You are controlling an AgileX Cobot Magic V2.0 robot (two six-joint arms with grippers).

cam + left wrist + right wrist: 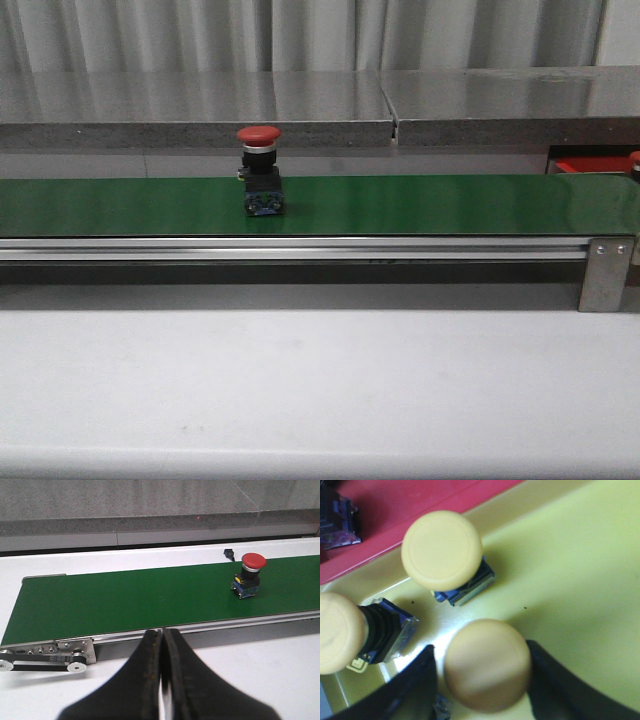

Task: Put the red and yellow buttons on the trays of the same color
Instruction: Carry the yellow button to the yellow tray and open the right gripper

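A red button [257,135] stands upright on the green belt [450,205], apart from both arms; the left wrist view shows this red button [252,561] far across the belt [125,600]. My left gripper [162,632] is shut with nothing in it, hovering over the white table short of the belt. My right gripper [481,652] is open over the yellow tray [580,555], its fingers either side of a yellow button [487,665], with a gap on one side. Two more yellow buttons [441,550] [337,632] rest in that tray. The red tray [395,505] adjoins it.
A dark button body [337,522] lies on the red tray. A red tray corner [590,165] shows behind the belt's right end. The belt's pulley bracket [50,655] sits at one end. A grey ledge [200,105] runs behind the belt.
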